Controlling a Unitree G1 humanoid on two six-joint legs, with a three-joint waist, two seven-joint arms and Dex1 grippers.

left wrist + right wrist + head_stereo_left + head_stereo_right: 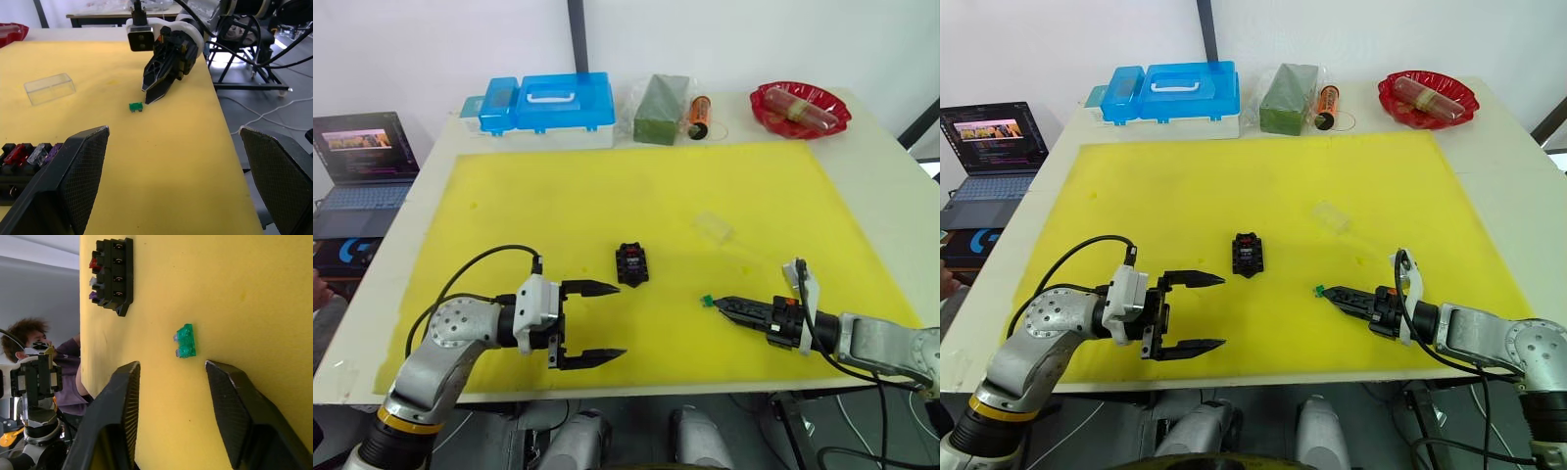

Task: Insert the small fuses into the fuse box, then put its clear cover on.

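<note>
Fuse box (631, 263) lay near the middle of the yellow mat (558, 196): a small black rectangular block with slotted top face and a small tab at one end. In the right wrist view, three fuses sat in slots along one edge of it: red (94, 264), pale whitish (94, 281) and greyish-purple (93, 295). The remaining slots looked unfilled.

Green fuse (706, 300) lay flat and loose on the mat, at about 4 o'clock from the fuse box and well apart from it. It was a tiny translucent green chip with two short metal legs showing at one end.

Clear cover (713, 227) rested on the mat at about 2 o'clock from the fuse box, apart from it; a colourless transparent rectangular cap, faint against the yellow.

Right gripper (722, 304) lay low over the mat, its tips just beside the green fuse, not touching it. Fingers were slightly parted and held nothing.

Left gripper (605, 321) sat at about 7 o'clock from the fuse box, near it, fingers spread wide, empty.

At 12 o'clock, on the table's far edge: blue case (548, 102), green block (661, 110), red dish (800, 109).
</note>
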